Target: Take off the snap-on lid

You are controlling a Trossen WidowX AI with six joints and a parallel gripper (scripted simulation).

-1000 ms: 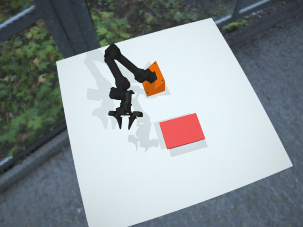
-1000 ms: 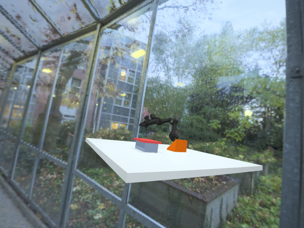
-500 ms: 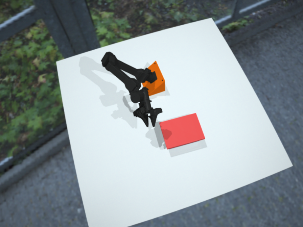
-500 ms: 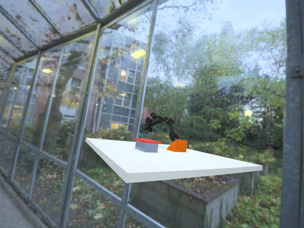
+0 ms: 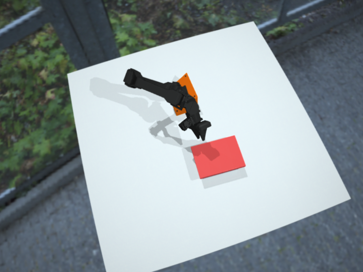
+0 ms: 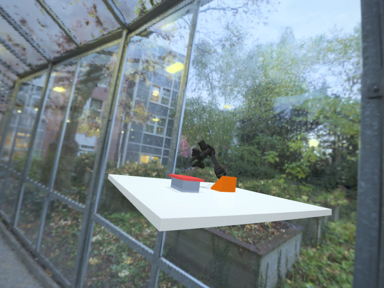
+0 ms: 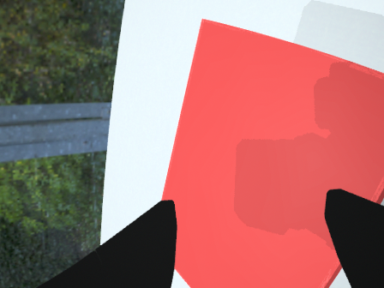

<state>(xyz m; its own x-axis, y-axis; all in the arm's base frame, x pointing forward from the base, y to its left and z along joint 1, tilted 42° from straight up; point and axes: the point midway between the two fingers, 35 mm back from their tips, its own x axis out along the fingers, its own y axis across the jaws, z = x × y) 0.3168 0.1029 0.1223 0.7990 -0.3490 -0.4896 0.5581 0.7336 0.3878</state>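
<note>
The red lid (image 5: 227, 158) (image 6: 187, 178) (image 7: 223, 103) lies flat on top of the grey-blue storage box (image 6: 185, 186), covering it. The box is hidden under the lid in the top view and in the wrist view. My gripper (image 5: 200, 139) (image 6: 192, 163) (image 7: 252, 208) is partly open with nothing between its fingers. It hangs above the level of the lid, near the lid edge that faces the orange base, with its fingertips pointing down toward the lid. In the wrist view the lid shows beyond and between the fingers, with the arm's shadow on it.
The white table (image 5: 140, 205) (image 6: 254, 204) (image 7: 141, 86) carries the box and an orange wedge-shaped base (image 5: 191, 89) (image 6: 229, 184). The black arm (image 5: 155, 88) (image 6: 216, 161) reaches over this base. The base stands a short way from the box.
</note>
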